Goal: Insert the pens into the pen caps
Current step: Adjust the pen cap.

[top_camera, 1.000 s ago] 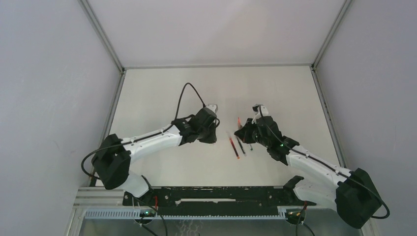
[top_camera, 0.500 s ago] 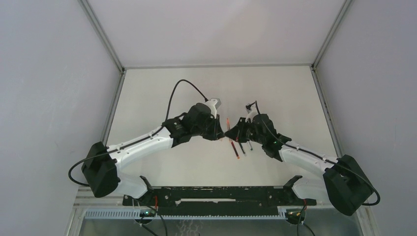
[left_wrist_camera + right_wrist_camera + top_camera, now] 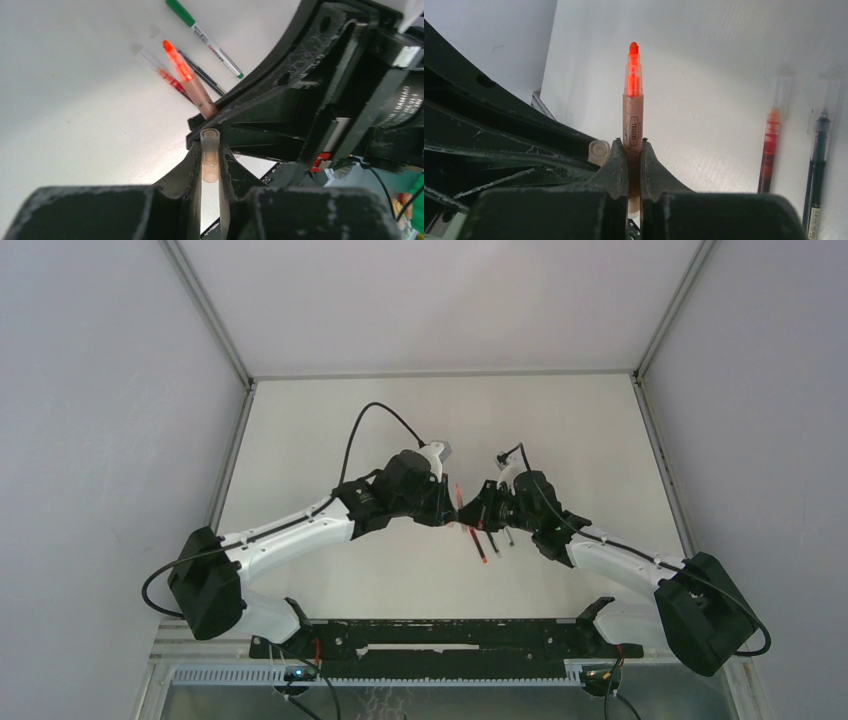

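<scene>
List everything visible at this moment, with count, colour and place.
orange-red pen: 1, orange tip and pale barrel, clamped in the right fingers, tip pointing outward
cap: 1, pale translucent, pinched in the left fingers, beside the held pen, not on it
red pen: 1, red, lying on the table
black pen: 1, dark, lying next to the red pen
green pen: 1, green and white, lying by the other two
table: 1, white, under everything
walls: pale grey, around the table
left fingers: 2, black, shut on the cap
right fingers: 2, black, shut on the orange-red pen
arms: 2, white and black, left arm and right arm, meeting mid-table
</scene>
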Motion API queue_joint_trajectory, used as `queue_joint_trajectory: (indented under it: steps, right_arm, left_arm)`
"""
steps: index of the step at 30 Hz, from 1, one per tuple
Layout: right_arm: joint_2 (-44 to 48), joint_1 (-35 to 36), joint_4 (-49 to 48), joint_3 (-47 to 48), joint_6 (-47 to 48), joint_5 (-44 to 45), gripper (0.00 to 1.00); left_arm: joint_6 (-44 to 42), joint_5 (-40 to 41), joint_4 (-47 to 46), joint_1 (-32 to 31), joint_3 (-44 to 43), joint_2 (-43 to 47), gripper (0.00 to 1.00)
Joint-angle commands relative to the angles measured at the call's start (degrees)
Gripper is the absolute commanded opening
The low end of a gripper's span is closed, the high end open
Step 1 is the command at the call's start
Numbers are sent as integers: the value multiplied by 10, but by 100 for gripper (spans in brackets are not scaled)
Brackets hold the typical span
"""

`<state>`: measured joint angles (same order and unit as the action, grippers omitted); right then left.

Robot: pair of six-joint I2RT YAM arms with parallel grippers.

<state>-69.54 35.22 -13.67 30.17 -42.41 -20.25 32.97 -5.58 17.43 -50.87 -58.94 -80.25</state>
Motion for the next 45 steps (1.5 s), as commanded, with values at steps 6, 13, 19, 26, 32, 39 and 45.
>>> queue_joint_trajectory:
  steps: [6, 13, 19, 26, 32, 39, 45]
  right_arm:
    - [12, -3, 16, 43, -7, -21, 0]
    - [8, -3, 2, 45, -17, -31, 0]
    - [-2, -3, -1, 45, -14, -21, 0]
    - [-3, -3, 56, 45, 15, 46, 0]
    - [-15, -3, 56, 45, 20, 29, 0]
    - [-29, -3, 18, 45, 2, -21, 0]
    - [-28, -3, -16, 45, -19, -57, 0]
  left_arm:
    - [-9, 30, 24, 1, -23, -26, 13]
    - [-8, 22, 19, 1, -24, -27, 14]
    - [-4, 19, 11, 2, -22, -13, 14]
    - [-8, 29, 16, 1, -22, 4, 14]
    - [-10, 26, 16, 1, -31, 4, 14]
    - [-6, 23, 11, 1, -33, 0, 15]
    - [-3, 18, 6, 1, -29, -6, 16]
